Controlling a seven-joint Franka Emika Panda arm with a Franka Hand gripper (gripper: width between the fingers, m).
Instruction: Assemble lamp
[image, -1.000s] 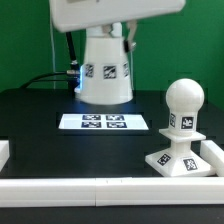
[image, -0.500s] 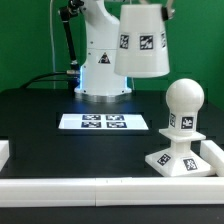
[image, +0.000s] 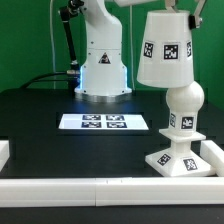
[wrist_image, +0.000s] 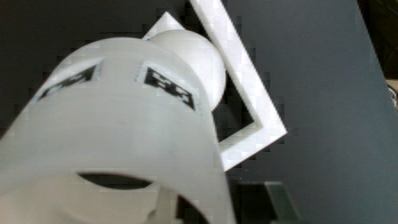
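Note:
The white cone shade hangs in the air at the exterior view's right, slightly tilted, its wide end just above the round-headed bulb. The bulb stands upright in the low square base on the black table. My gripper is at the picture's top edge, mostly cut off, shut on the shade's narrow top. In the wrist view the shade fills most of the picture, and one dark finger shows beside it. The bulb and base are largely hidden behind the shade there.
The marker board lies flat mid-table. The arm's white pedestal stands behind it. White rails run along the table's front and sides, and one rail shows in the wrist view.
The shade has been carried from in front of the pedestal toward the exterior view's right and now hangs over the bulb. The bulb and base have not moved.

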